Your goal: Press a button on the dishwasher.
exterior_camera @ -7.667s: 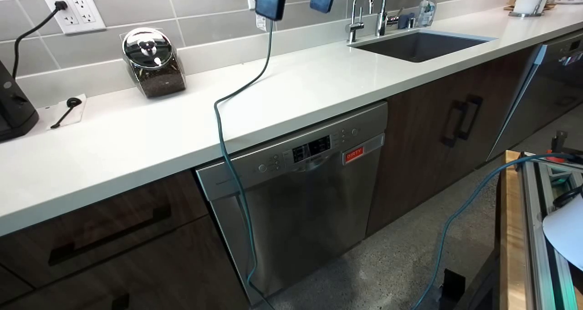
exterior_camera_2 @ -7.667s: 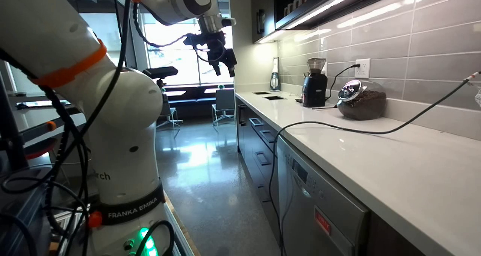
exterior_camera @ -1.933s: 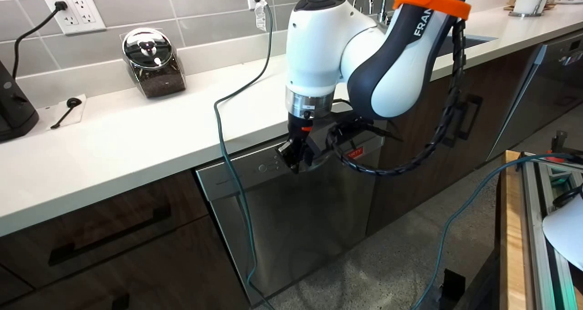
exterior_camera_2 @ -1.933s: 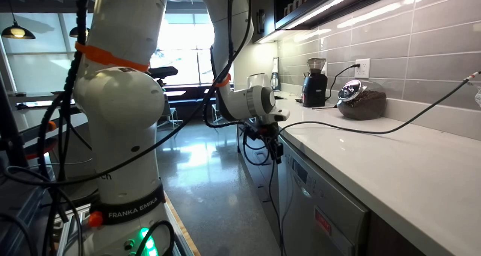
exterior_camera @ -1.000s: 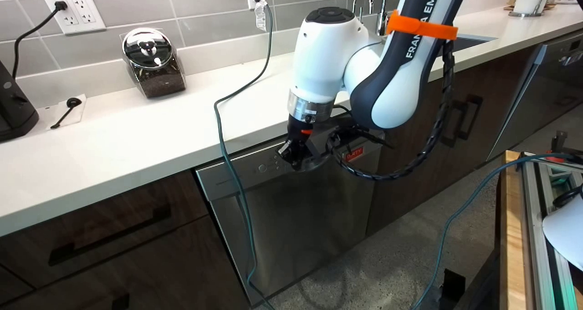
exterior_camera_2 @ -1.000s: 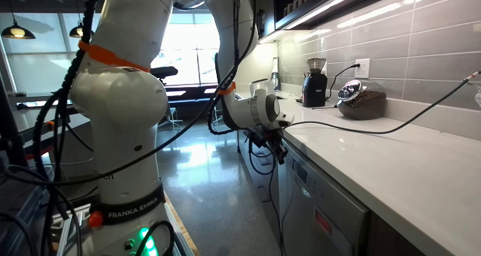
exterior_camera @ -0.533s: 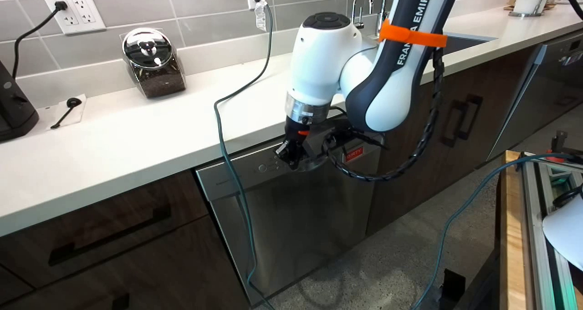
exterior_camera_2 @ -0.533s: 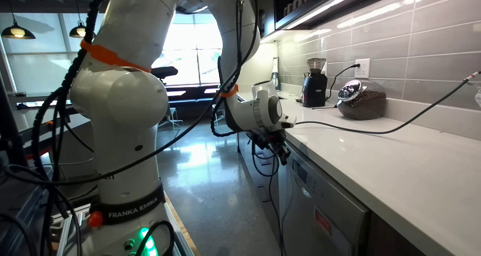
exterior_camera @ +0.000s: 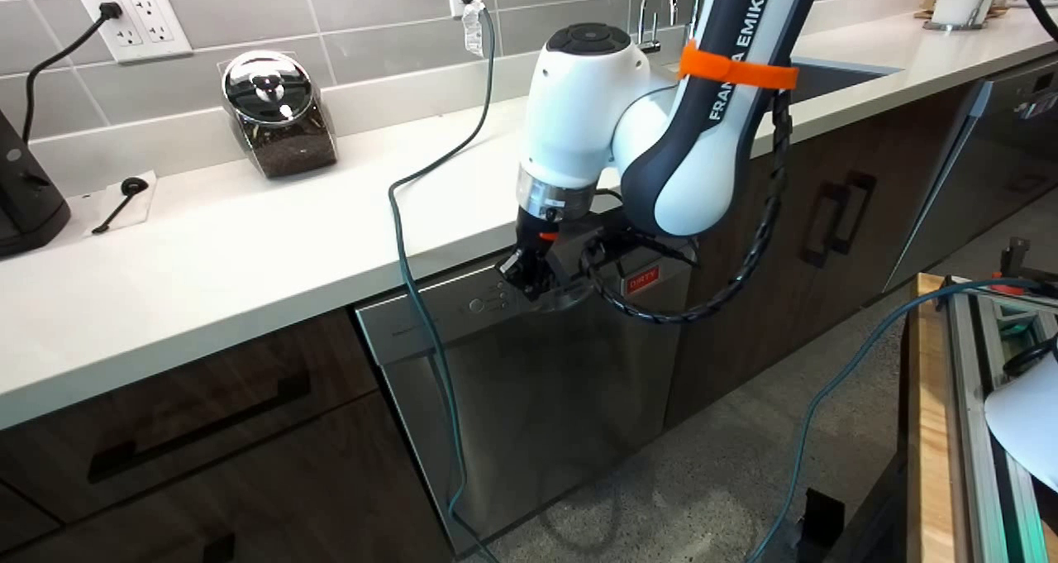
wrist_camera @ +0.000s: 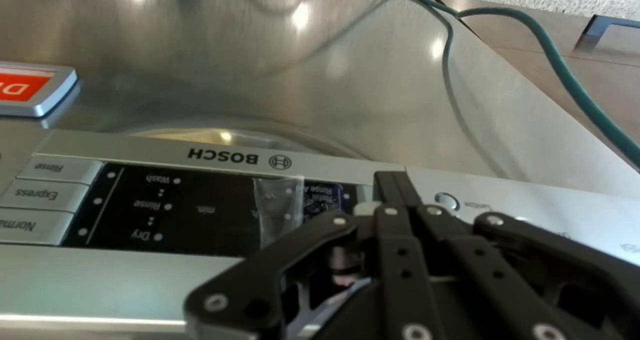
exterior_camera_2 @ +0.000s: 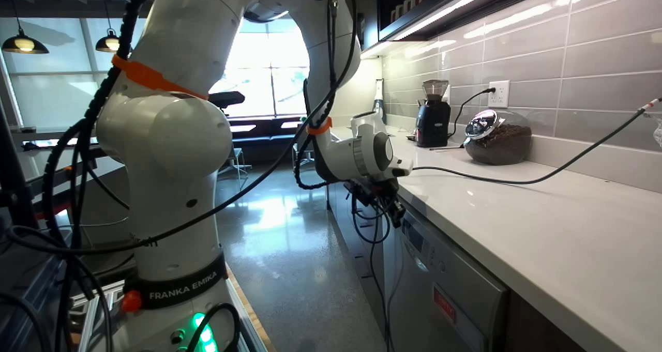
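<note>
The dishwasher [exterior_camera: 570,406] has a brushed steel front and shows in both exterior views. In the wrist view its control strip [wrist_camera: 300,163] runs across upside down, with a dark display [wrist_camera: 200,210]. Flat buttons [wrist_camera: 37,195] marked Rinse, Express and Normal sit at the left end. A small round button [wrist_camera: 446,200] lies just right of my fingertips. My gripper [wrist_camera: 395,182] is shut, its fingers pressed together with nothing between them, over the strip by the display's right end. Whether the tips touch the panel I cannot tell. In an exterior view the gripper [exterior_camera_2: 397,217] points down at the strip.
The white countertop [exterior_camera: 248,274] juts out above the dishwasher. A dark cable [exterior_camera: 397,216] hangs over its edge, left of the gripper. A glass jar [exterior_camera: 277,116] stands on the counter. A red label [exterior_camera: 641,279] and wood cabinets [exterior_camera: 769,240] are to the right.
Since the oldest frames the arm has come down from above the counter to the control strip, and its fingers have come together. In the last second it has edged closer to the panel.
</note>
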`<state>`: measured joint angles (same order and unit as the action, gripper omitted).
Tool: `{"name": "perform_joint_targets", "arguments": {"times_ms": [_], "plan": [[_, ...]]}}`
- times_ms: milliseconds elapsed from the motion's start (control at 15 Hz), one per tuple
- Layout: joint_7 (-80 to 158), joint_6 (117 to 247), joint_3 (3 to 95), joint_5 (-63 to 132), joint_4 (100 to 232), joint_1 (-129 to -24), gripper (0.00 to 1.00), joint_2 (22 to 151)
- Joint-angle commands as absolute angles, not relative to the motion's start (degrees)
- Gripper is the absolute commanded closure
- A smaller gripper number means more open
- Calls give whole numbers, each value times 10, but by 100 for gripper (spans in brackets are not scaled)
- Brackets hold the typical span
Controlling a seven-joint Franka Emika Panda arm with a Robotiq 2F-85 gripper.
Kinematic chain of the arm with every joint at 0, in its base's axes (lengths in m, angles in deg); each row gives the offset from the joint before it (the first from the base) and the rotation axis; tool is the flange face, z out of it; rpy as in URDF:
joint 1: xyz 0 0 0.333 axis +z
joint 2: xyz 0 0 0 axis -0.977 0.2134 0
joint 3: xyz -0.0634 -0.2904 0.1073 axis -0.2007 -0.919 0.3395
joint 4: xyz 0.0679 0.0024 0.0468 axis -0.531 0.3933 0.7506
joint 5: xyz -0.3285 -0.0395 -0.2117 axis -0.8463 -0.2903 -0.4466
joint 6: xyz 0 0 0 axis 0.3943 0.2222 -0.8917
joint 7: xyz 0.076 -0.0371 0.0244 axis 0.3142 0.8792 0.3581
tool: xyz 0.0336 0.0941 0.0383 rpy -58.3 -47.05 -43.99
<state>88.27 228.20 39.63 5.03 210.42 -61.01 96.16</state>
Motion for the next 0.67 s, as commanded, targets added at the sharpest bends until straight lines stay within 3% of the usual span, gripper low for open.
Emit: {"name": "perform_joint_targets", "arguments": {"times_ms": [0,600], "plan": [[894,2306,381,50,2094,-595,100,981],[917,2326,347,54,2094,-564,100,988]]}}
